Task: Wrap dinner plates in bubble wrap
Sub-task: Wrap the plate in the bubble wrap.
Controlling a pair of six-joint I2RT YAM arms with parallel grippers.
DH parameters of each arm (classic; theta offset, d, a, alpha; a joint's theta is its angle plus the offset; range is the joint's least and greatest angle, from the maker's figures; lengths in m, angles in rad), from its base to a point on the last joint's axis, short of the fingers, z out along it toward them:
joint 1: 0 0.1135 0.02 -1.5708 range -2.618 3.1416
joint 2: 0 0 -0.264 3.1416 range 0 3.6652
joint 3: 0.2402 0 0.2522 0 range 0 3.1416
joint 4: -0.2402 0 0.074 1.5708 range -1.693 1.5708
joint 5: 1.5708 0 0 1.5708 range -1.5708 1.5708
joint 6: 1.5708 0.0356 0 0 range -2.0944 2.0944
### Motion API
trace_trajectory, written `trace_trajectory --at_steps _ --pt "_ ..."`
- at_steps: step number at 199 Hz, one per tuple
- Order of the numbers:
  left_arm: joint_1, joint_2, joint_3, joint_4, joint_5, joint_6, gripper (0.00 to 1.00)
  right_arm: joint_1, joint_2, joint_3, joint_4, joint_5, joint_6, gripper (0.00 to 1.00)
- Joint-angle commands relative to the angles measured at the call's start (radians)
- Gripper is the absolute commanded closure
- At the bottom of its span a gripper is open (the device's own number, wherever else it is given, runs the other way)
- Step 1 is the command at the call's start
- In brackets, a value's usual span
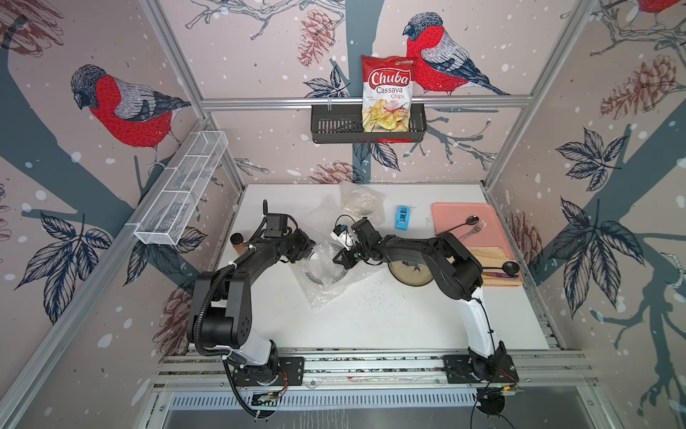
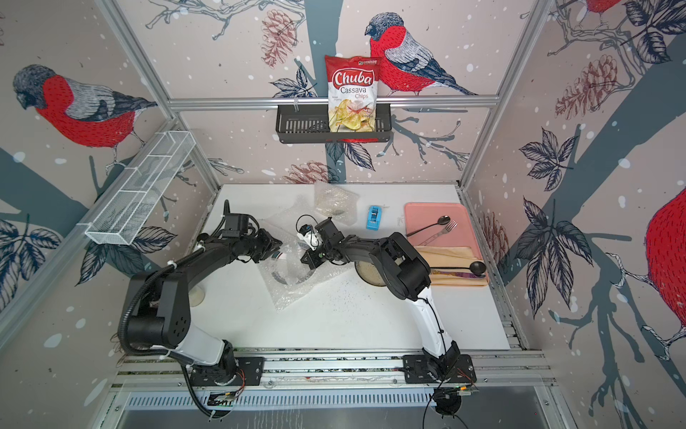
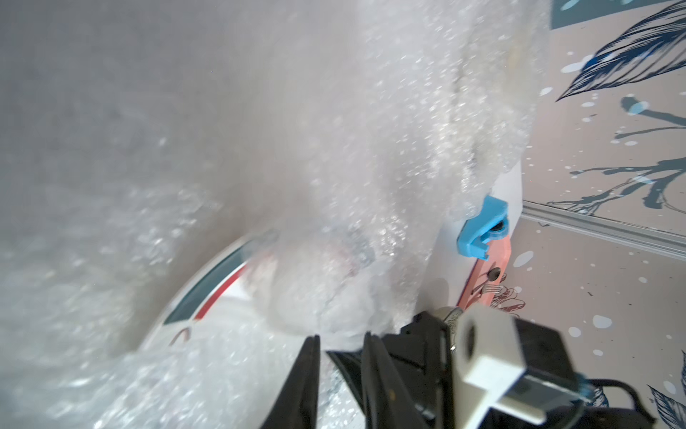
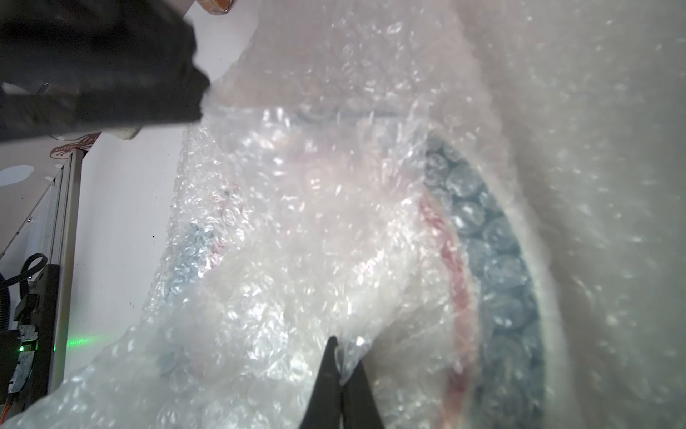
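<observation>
Clear crinkly bubble wrap (image 4: 297, 241), pinched in the right gripper (image 4: 343, 356) facing the slightly parted left gripper (image 3: 341, 356), partly covers the dark-rimmed cream plate (image 3: 208, 293) beneath both, while the speckled fish plate (image 1: 408, 275) under the right arm lies bare.

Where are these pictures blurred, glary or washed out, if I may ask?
Left wrist view: the bubble wrap lies close to the lens, a soft grey blur; the plate rim still reads. Right wrist view: bright glints on the wrap, the right gripper fairly sharp, the left arm smeared. Both top views: even light, crisp, the table not blown out.
</observation>
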Motion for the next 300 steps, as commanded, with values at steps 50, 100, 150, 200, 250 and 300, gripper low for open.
trace_trajectory --at_steps 50,100,150,200,250,300 --pt "-0.049 0.250 0.199 -0.028 -0.024 0.037 0.86 0.003 0.016 -0.001 -0.167 0.088 -0.004 0.98" --pt "-0.096 0.266 0.133 -0.033 0.020 0.085 0.93 0.005 0.020 0.008 -0.166 0.087 -0.001 0.97" --pt "-0.101 0.178 0.004 -0.005 0.014 0.106 0.93 0.014 0.012 0.013 -0.167 0.076 -0.001 0.91" --pt "-0.100 0.169 -0.101 0.039 0.003 0.116 0.94 0.037 -0.103 -0.021 -0.154 0.016 -0.029 0.63" --pt "-0.099 0.146 -0.126 0.042 -0.008 0.134 0.94 -0.002 -0.179 -0.014 -0.113 -0.093 0.120 0.62" --pt "-0.100 0.138 -0.154 0.065 0.006 0.121 0.95 0.038 -0.035 0.151 -0.141 -0.041 0.293 0.73"
